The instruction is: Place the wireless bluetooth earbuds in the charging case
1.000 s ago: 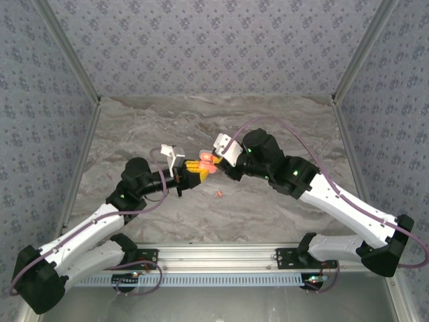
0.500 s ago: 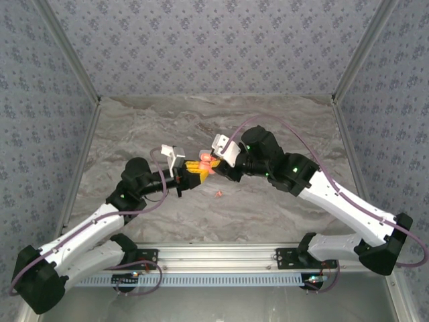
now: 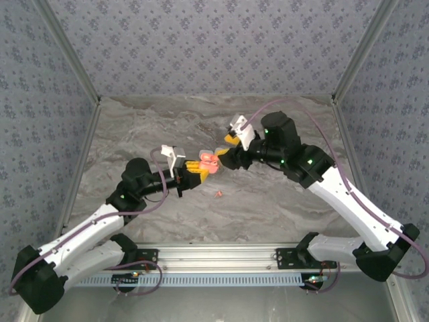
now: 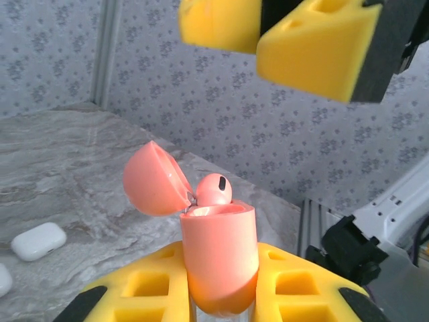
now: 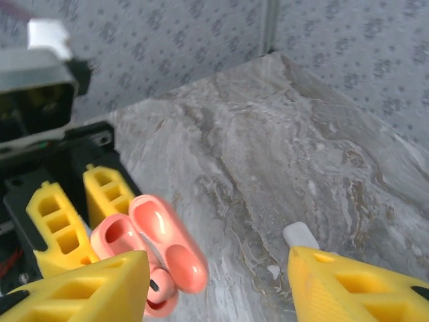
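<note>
1. Left of centre on the grey, veined marble-look table [image 3: 281,208], left arm [image 3: 100,218]: white shells and black joints, reaching toward the middle.
2. At its tip, left gripper [image 3: 194,168]: blocky yellow fingers [image 4: 144,292] with square cut-outs, clamped on both sides of the charging case and holding it off the table.
3. Between those fingers, charging case [image 4: 218,258]: salmon-pink, glossy and rounded, standing upright. Its domed lid [image 4: 153,180] is hinged open to the left in the left wrist view.
4. In the case mouth, seated earbud [image 4: 213,190]: salmon, with a smooth bulbous head and a small dark oval, standing up beside the hinge.
5. On the table on the near side of the case, loose earbud [image 3: 218,194]: a tiny salmon piece, apart from both grippers.
6. Just right of the case, right gripper [image 3: 226,149]: matching yellow fingers [image 5: 87,288] spread wide and holding nothing. From the right wrist view it looks down on the open case [image 5: 164,245].
7. Further right, right arm [image 3: 348,208]: white and black, with a mauve cable looped over it.
8. On the table beyond, in the left wrist view, white case [image 4: 39,240]: a matte, pebble-shaped rounded square lying flat.
</note>
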`<act>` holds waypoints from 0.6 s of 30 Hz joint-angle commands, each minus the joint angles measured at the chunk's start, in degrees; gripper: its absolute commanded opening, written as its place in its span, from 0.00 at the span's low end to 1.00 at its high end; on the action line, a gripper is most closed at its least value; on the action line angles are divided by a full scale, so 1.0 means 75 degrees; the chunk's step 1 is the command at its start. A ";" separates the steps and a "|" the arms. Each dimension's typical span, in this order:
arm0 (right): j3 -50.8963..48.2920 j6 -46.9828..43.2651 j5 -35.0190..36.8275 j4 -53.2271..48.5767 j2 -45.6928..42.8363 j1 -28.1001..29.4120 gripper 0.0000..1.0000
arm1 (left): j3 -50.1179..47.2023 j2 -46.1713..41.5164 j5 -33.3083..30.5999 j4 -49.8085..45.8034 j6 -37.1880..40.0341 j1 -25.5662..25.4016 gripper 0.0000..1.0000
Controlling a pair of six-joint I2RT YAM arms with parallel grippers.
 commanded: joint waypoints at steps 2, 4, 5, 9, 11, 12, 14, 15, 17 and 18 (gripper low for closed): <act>-0.0694 0.1387 0.0215 0.0100 -0.0047 -0.0475 0.58 | -0.0060 -0.0506 -0.0882 -0.0377 0.0356 -0.0063 0.03; -0.1262 0.1814 0.0594 0.0153 0.0057 -0.0560 0.58 | -0.0138 -0.0801 -0.1334 -0.0757 0.0481 -0.0061 0.02; -0.1460 0.1961 0.0729 0.0163 0.0139 -0.0562 0.58 | -0.0179 -0.0938 -0.1482 -0.0941 0.0535 -0.0063 0.02; -0.2149 0.2459 0.0787 0.0314 0.0759 -0.0517 0.57 | -0.0235 -0.1494 -0.1834 -0.1763 0.0750 -0.0060 0.02; -0.2430 0.2500 0.0780 0.0499 0.1179 -0.0410 0.57 | -0.0246 -0.1685 -0.1909 -0.2089 0.0797 -0.0061 0.02; -0.2532 0.2501 0.0768 0.0611 0.1421 -0.0337 0.57 | -0.0254 -0.1778 -0.1929 -0.2213 0.0811 -0.0061 0.02; -0.2593 0.2356 0.0699 0.0775 0.1907 -0.0216 0.55 | -0.0297 -0.1924 -0.1973 -0.2349 0.0801 -0.0058 0.02; -0.2566 0.2265 0.0714 0.0825 0.2167 -0.0132 0.55 | -0.0324 -0.1982 -0.1993 -0.2387 0.0788 -0.0061 0.02; -0.2472 0.2146 0.0656 0.0929 0.2628 -0.0008 0.54 | -0.0348 -0.2070 -0.2043 -0.2438 0.0776 -0.0064 0.02; -0.2410 0.2114 0.0657 0.0989 0.2888 0.0051 0.53 | -0.0346 -0.2101 -0.2050 -0.2455 0.0773 -0.0063 0.02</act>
